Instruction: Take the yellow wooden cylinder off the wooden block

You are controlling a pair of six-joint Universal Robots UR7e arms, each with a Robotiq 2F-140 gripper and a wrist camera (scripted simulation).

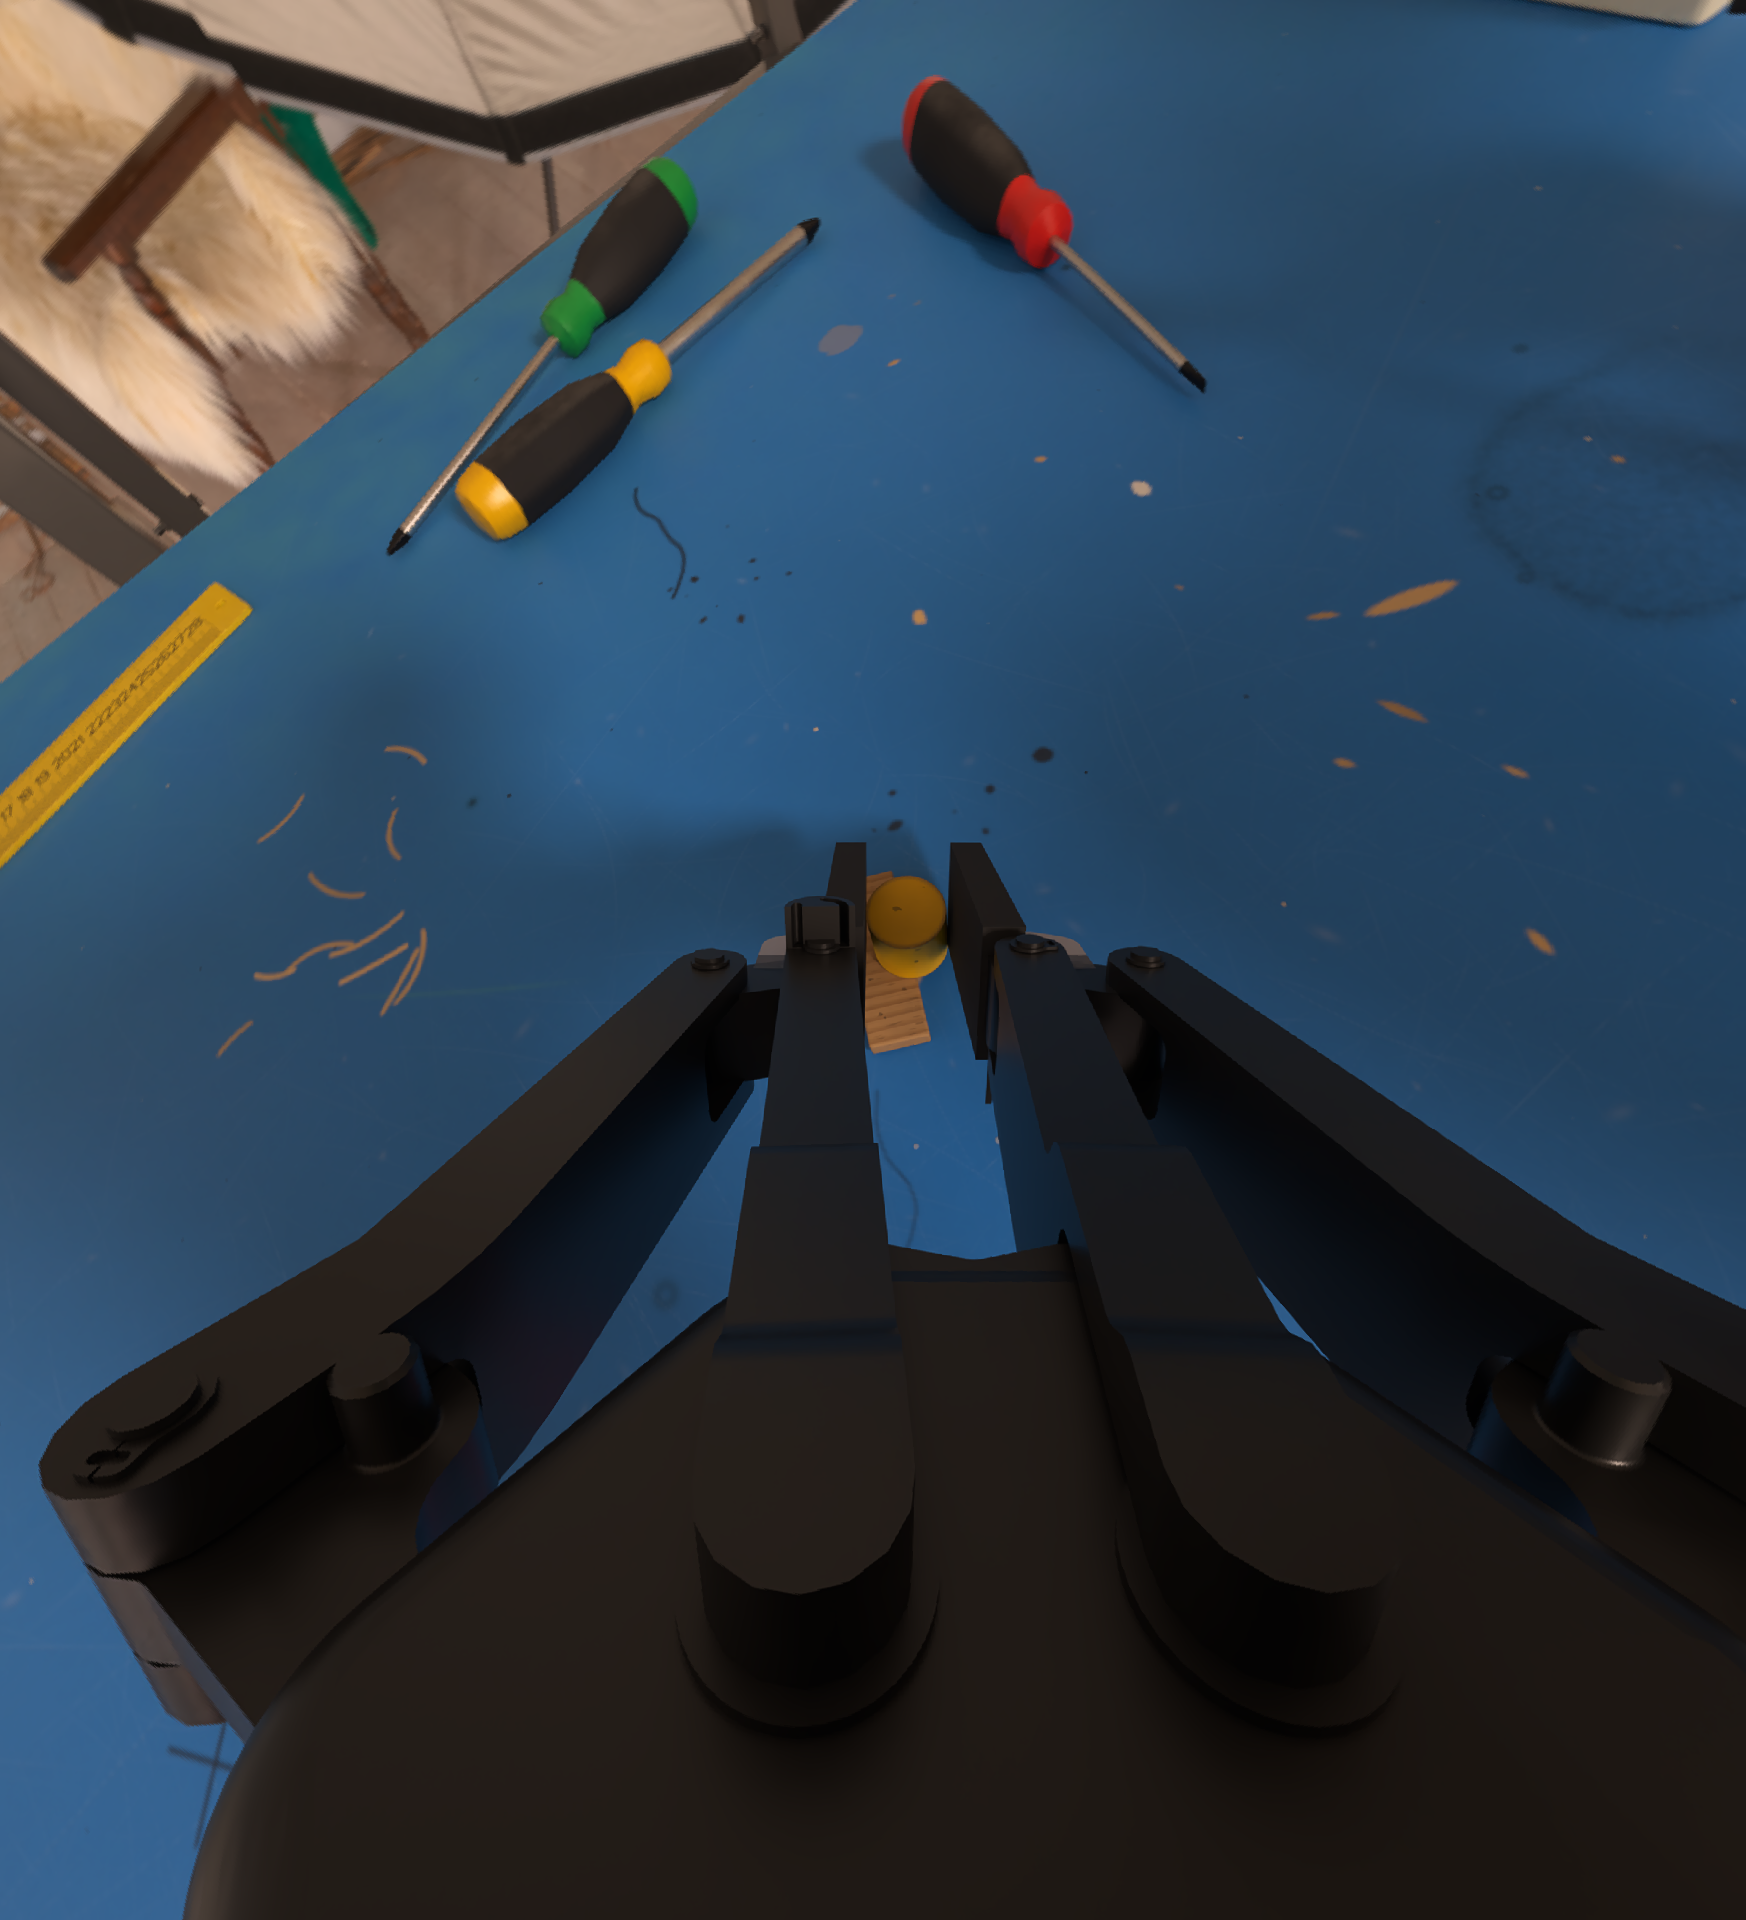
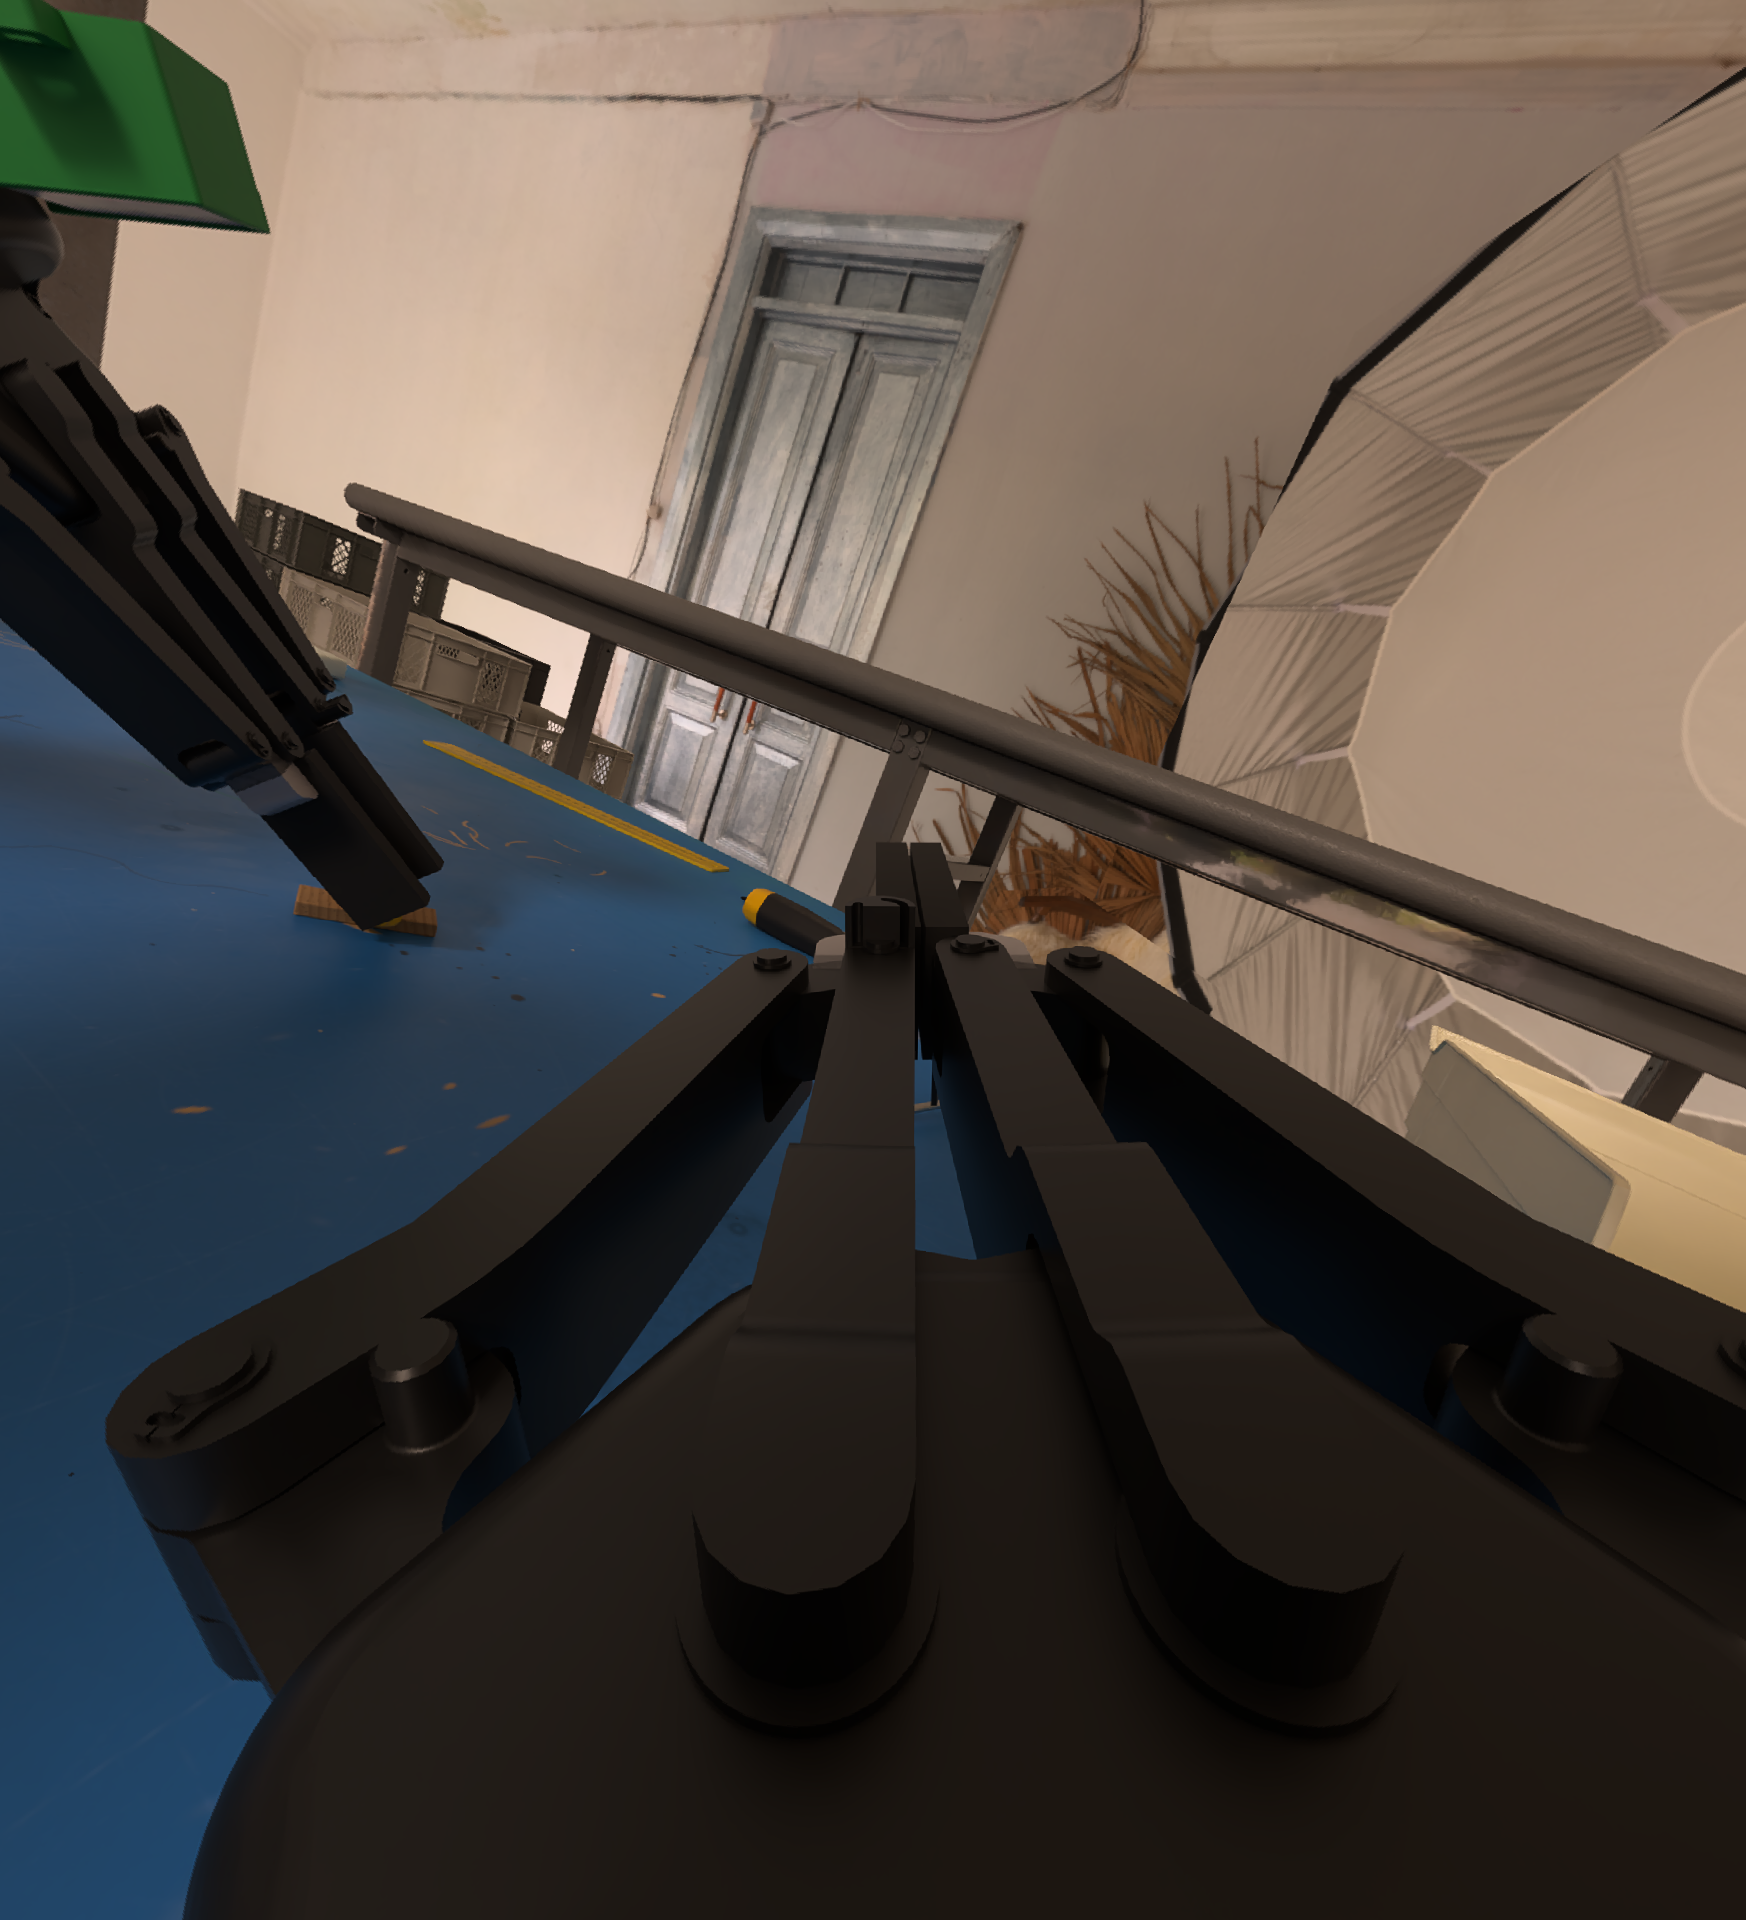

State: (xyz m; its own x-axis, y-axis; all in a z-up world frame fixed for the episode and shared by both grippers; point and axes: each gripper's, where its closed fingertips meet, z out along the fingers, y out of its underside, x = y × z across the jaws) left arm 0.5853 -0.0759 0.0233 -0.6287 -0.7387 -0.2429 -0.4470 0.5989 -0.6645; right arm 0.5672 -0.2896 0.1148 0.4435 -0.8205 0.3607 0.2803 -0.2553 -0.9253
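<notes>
The yellow wooden cylinder (image 1: pixel 905 914) stands beside a small flat wooden block (image 1: pixel 897 1018) on the blue table (image 1: pixel 1160 675). My left gripper (image 1: pixel 907 854) reaches down over it, with one finger pressed against each side of the cylinder, shut on it. In the right wrist view the left gripper (image 2: pixel 386 899) shows with its tips down at the block (image 2: pixel 313 902); the cylinder is hidden behind the fingers there. My right gripper (image 2: pixel 910 862) is shut and empty, held off to the side above the table.
Three screwdrivers lie beyond the block: green-handled (image 1: pixel 620 260), yellow-handled (image 1: pixel 557 436) and red-handled (image 1: pixel 994 177). A yellow ruler (image 1: pixel 69 769) lies along the table's left edge. Wood shavings (image 1: pixel 360 945) are scattered about. A dark rail (image 2: pixel 1056 769) and a beige box (image 2: pixel 1575 1143) stand past the table.
</notes>
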